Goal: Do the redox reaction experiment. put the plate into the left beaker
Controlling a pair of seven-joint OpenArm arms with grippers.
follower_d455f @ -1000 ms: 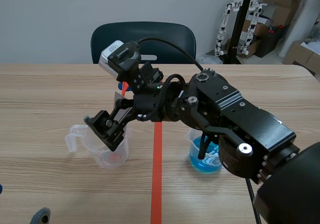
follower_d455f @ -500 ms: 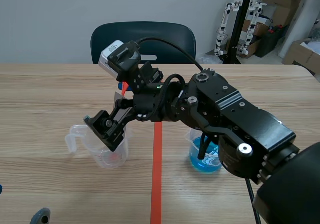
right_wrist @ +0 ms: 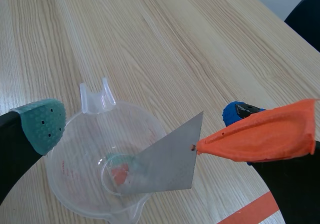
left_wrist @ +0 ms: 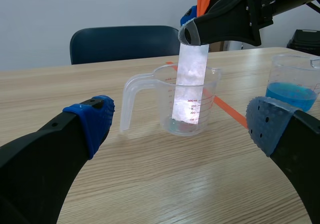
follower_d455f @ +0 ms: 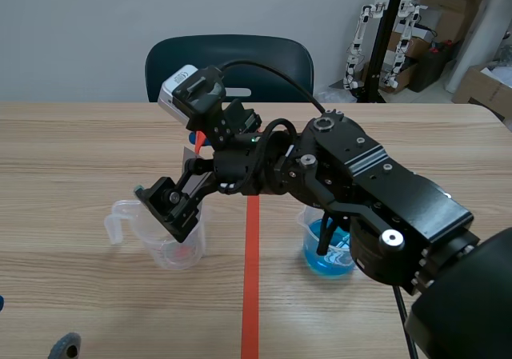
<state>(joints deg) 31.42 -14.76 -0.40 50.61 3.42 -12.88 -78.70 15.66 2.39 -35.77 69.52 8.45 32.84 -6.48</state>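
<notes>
Two beakers (left_wrist: 162,104) (left_wrist: 290,82), one plate (left_wrist: 191,84)

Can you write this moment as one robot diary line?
right fingers: open over left beaker | plate: lower end inside beaker, top touching right finger | left fingers: open

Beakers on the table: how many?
2. The clear beaker, left of the tape line, has the metal plate dipping in; the blue-liquid beaker stands right of it. The right arm could hide more.
</notes>
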